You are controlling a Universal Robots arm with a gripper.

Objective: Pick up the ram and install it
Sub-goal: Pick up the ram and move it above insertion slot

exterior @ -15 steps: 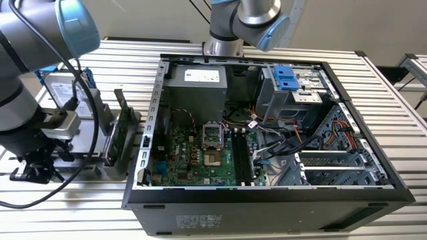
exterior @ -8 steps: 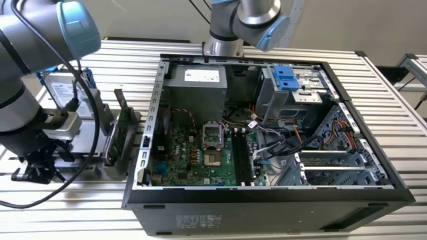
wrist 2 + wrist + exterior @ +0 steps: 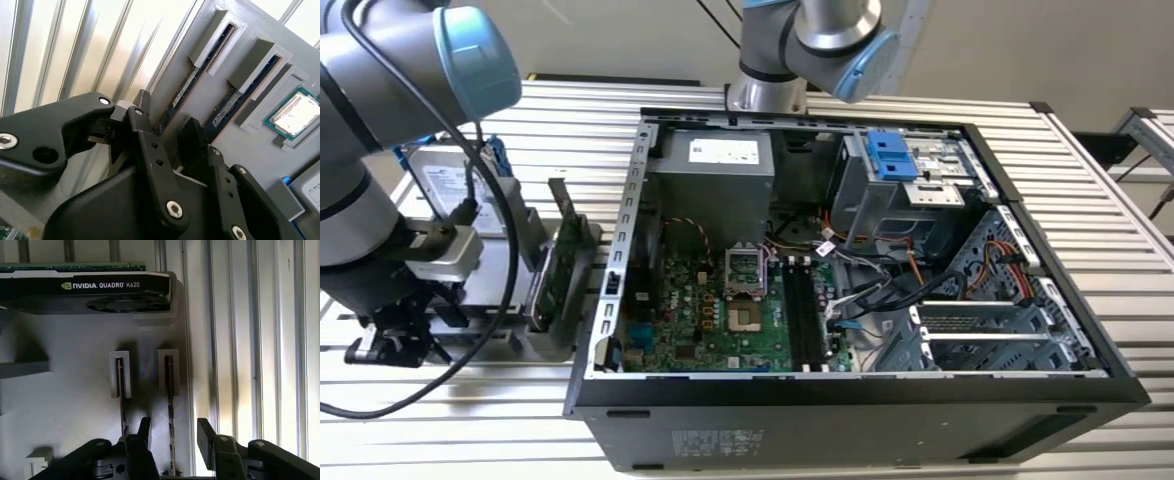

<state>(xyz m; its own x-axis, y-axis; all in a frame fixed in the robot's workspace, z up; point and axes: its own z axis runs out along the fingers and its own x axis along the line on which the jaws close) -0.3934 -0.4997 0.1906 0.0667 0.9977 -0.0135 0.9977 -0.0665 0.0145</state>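
Note:
Two ram sticks stand edge-on in grey slotted holders on a grey tray (image 3: 65,390). In both wrist views my gripper (image 3: 175,437) (image 3: 167,132) is open and straddles one ram (image 3: 170,385) (image 3: 187,87), with a black finger on either side and a gap to each. The other ram (image 3: 120,390) (image 3: 231,102) stands one slot over, outside the fingers. In the exterior view the gripper (image 3: 384,340) hangs low at the exterior view's left, beside the open computer case (image 3: 627,250). The motherboard's long black memory slots (image 3: 801,315) lie inside the case.
A black and green graphics card (image 3: 90,290) (image 3: 558,265) stands on the same tray, near a silver hard drive (image 3: 447,185) and a processor chip (image 3: 295,112) in its pocket. The case holds cables, a drive cage (image 3: 907,165) and a power supply (image 3: 714,170). Ribbed metal table (image 3: 1094,200) all round.

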